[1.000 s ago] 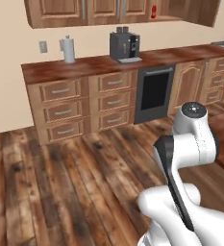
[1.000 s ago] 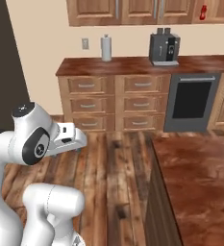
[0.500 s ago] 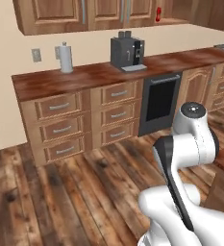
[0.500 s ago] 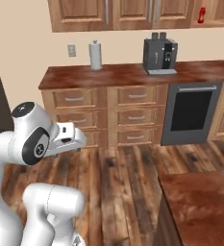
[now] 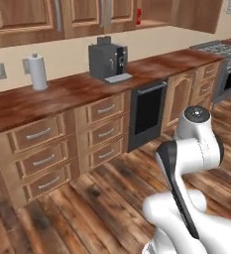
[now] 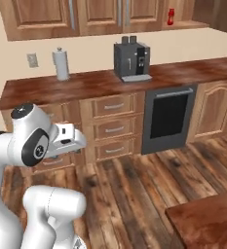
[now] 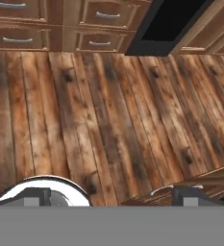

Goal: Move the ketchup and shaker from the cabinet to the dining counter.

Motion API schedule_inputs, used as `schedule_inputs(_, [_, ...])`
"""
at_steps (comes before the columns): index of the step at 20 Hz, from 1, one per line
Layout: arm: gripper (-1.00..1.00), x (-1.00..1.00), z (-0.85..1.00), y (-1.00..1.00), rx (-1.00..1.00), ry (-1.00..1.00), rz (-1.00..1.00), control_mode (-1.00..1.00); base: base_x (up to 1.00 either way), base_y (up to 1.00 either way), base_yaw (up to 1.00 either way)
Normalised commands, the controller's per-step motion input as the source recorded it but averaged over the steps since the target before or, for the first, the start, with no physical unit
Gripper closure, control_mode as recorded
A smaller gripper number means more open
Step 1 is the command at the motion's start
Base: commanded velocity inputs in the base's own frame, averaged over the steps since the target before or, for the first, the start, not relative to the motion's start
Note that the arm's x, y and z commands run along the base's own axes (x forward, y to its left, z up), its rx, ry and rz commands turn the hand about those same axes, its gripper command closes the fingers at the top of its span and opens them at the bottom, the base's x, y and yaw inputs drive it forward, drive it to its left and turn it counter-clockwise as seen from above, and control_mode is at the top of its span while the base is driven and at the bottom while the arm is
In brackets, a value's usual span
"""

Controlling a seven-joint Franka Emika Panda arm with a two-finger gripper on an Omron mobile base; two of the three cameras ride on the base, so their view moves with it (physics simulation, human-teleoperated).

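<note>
The ketchup (image 5: pixel 138 16) (image 6: pixel 171 17), a small red bottle, stands high up in an open section of the brown wall cabinet (image 5: pixel 82 17) (image 6: pixel 98 14), just right of its panelled doors. The shaker is out of view. A corner of the reddish dining counter (image 6: pixel 207 221) shows at the lower right of the right base view. In the hand view my gripper (image 7: pixel 113 198) is open, its fingertips (image 7: pixel 36 197) wide apart with nothing between them. It hangs folded near my body and points down at the plank floor, far below the cabinet.
Under the cabinet runs a wall counter (image 5: pixel 62 96) with drawers. On it are a black coffee machine (image 5: pixel 107 62) (image 6: pixel 131 61) and a paper towel roll (image 5: pixel 36 72) (image 6: pixel 61 64). A black oven (image 6: pixel 168 119) sits below, and a stove (image 5: pixel 221 47) stands at the far right. Bare wooden floor (image 7: pixel 108 110) lies ahead.
The whole scene has shifted: the base has driven toward the wall counter, which looms larger, and the dining counter has slid mostly out of frame. The arm's pose is unchanged.
</note>
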Motion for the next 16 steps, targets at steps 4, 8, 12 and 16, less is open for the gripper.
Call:
schedule_inputs(4, [-1.0,0.0,0.0,0.0,0.0,0.0,0.0,1.0,0.59,0.35,-0.52])
schedule_inputs(8, [-1.0,0.0,0.0,0.0,0.0,0.0,0.0,1.0,0.64,0.34,-0.48])
schedule_inputs(12, [-1.0,0.0,0.0,0.0,0.0,0.0,0.0,1.0,0.75,0.36,-0.36])
schedule_inputs(16, [-1.0,0.0,0.0,0.0,0.0,0.0,0.0,1.0,0.87,0.31,-0.24])
